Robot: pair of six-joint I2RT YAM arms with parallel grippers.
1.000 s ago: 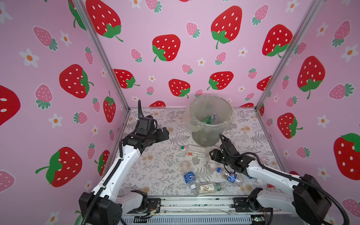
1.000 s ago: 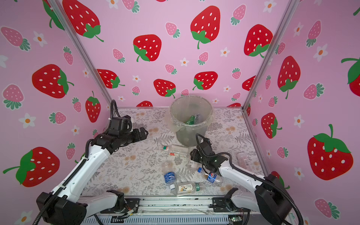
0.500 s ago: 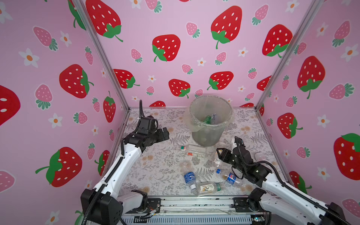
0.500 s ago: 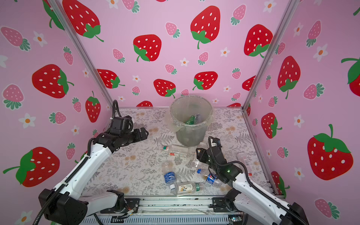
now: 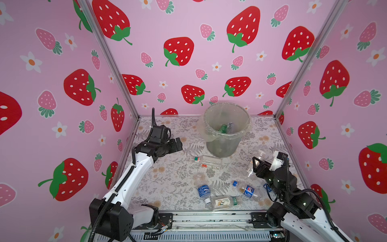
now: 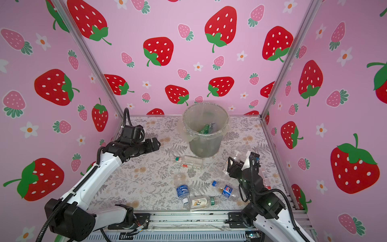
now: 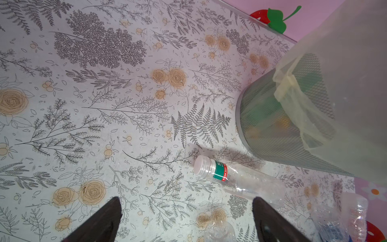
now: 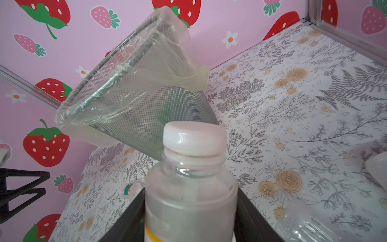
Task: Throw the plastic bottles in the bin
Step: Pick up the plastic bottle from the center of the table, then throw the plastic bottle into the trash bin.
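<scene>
The right gripper clamps a clear white-capped plastic bottle, the left gripper gapes empty; a near-right blue-labelled clear bottle shows Pepsi's logo.

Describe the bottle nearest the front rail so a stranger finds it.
From the grey bin at the back of the table, come straight toward the front rail. The last bottle lies on its side; unlike its two blue-labelled neighbours, its label is cream with a green band.
</scene>
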